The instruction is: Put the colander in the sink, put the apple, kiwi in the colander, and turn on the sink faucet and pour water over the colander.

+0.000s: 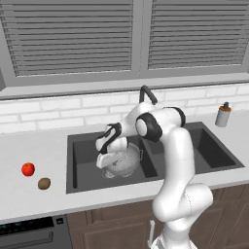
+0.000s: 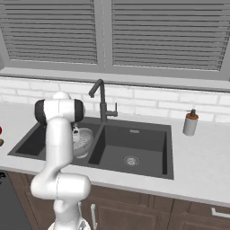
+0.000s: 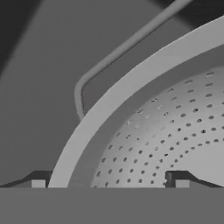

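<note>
Nearest the camera, the white arm rises in front of the counter edge and bends forward over the sink (image 1: 85, 146), the landmark for all positions given here. The sink is a dark grey double basin set into a pale counter (image 1: 34, 146).

The colander (image 1: 122, 162), a silver perforated bowl with a broad rim, sits in the left basin, toward the divider between the two basins. Its perforated inner wall carries no fruit where it is visible; the rest of its interior cannot be judged. The gripper (image 3: 107, 181) is poised directly over the colander's rim with its jaws spread wide: in the hand view one finger tip stands outside the rim and the other inside the bowl, with the rim band passing between them. Whether either tip touches the rim cannot be told. A thin side handle (image 3: 87, 78) loops out from the rim.

The right basin holds only its round metal drain (image 2: 131, 160).

On the counter left of the sink lie the kiwi (image 1: 44, 183), nearer the front edge, and the apple (image 1: 28, 169), just behind it.

Behind the sink, at the divider, stands the sink faucet (image 2: 101, 101), its spout pointing forward over the divider. A soap bottle (image 2: 190, 122) stands behind the sink's right corner. Beyond are white tiles and a shuttered window (image 2: 134, 31).
</note>
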Robot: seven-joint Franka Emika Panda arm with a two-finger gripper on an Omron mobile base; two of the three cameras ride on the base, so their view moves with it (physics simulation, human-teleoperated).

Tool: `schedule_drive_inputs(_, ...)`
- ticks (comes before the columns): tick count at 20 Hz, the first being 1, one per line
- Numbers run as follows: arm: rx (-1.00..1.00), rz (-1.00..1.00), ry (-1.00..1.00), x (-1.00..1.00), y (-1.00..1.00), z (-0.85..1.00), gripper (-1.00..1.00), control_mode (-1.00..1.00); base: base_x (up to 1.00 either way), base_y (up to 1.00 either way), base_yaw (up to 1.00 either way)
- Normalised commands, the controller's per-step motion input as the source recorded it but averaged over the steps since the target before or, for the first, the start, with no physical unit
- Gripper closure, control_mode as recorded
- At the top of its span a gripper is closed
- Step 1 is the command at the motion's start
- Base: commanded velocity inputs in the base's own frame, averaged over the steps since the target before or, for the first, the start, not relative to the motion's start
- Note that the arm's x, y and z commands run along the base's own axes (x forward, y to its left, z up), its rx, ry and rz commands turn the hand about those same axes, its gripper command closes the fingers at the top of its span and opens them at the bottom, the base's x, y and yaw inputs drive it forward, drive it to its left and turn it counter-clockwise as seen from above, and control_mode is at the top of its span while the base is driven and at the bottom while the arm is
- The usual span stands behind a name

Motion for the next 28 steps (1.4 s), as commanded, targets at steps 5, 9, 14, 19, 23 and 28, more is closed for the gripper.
schedule_drive_inputs(5,0.0,0.0,-0.21,-0.3,-0.21,0.12,-1.0,-1.0,0.0,0.0,0.0)
schedule_drive_inputs(9,0.01,0.01,-0.28,-0.43,-0.03,0.42,-1.0,-1.0,0.0,0.0,0.0)
schedule_drive_inputs(14,0.0,0.02,-0.27,-0.42,0.0,0.67,-1.0,-1.0,0.0,0.0,0.0)
schedule_drive_inputs(19,0.0,0.02,-0.22,-0.47,0.0,0.96,-1.0,-1.0,0.0,0.0,0.0)
schedule_drive_inputs(23,-0.01,0.04,-0.01,-0.14,0.03,1.0,-1.0,-1.0,0.0,0.0,0.0)
schedule_drive_inputs(28,-0.08,0.12,0.06,0.0,0.03,1.0,-1.0,-1.0,0.0,0.0,0.0)
